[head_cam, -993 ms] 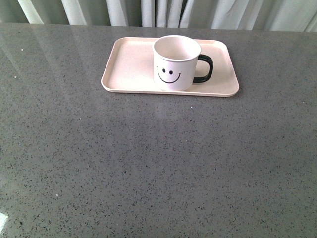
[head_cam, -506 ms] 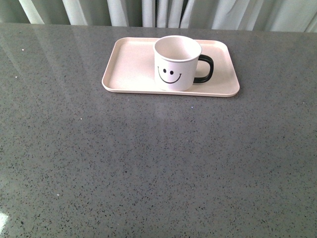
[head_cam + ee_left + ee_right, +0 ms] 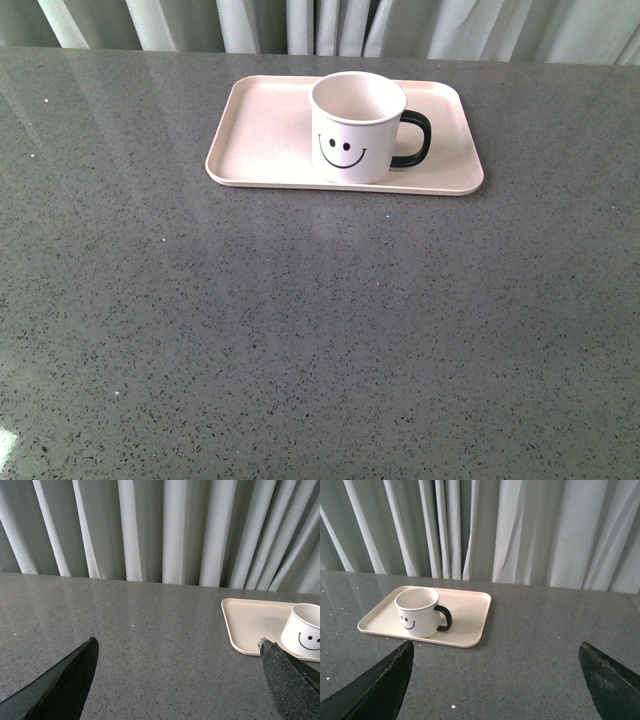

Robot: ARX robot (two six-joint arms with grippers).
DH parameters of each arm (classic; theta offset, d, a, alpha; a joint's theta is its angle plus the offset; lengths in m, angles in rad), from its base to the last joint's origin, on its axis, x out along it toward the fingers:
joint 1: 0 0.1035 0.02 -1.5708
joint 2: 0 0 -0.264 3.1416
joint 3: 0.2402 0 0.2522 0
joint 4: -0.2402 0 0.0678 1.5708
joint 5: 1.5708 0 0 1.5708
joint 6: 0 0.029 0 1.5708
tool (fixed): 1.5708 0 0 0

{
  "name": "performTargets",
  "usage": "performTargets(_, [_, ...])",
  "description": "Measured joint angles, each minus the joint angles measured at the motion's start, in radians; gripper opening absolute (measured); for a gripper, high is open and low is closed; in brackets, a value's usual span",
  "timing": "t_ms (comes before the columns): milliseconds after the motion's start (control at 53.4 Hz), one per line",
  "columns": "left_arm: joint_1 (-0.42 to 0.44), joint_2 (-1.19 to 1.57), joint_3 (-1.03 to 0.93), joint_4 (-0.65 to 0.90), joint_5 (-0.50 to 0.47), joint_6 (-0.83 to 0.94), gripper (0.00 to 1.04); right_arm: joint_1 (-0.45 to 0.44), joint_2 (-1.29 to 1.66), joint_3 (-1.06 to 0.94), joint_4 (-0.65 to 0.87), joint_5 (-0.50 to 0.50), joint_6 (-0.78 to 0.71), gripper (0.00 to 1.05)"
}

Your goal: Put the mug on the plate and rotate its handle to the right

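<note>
Front view: the mug point(image 3: 357, 130) stands upright on the plate point(image 3: 265, 130) by the far edge of the bench point(image 3: 300, 330), with its handle point(image 3: 415, 138) toward the right edge. Left wrist view: the left gripper point(image 3: 177, 645) is spread wide and empty. Right wrist view: the right gripper point(image 3: 495, 645) is likewise spread and empty. The task looks finished, and no further move seems needed.

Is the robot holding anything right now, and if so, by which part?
Nothing is held. The jaws of both arms stand wide open and empty, and the mug sits on the plate, away from them.
</note>
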Motion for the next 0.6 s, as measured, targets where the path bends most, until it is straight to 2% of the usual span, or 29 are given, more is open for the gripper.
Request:
performTargets(37, [0.000,0.000,0.000,0.000,0.000,0.000,0.96,-0.006,0.018,0.009,-0.027,-0.022,-0.007,0.96])
performTargets(75, [0.000,0.000,0.000,0.000,-0.001,0.000,0.96,-0.045,0.127,0.085,-0.195,-0.124,-0.036,0.96])
performTargets(112, [0.000,0.000,0.000,0.000,0.001,0.000,0.96,-0.076,0.274,0.157,-0.274,-0.166,-0.066,0.96])
performTargets(244, [0.000,0.000,0.000,0.000,0.001,0.000,0.96,-0.112,0.785,0.392,-0.074,-0.156,-0.142,0.96])
performTargets(375, [0.000,0.000,0.000,0.000,0.000,0.000,0.96,-0.087,1.098,0.571,0.008,-0.114,-0.146,0.96])
performTargets(600, [0.000,0.000,0.000,0.000,0.000,0.000,0.96,0.006,1.605,0.993,-0.132,-0.085,-0.136,0.96])
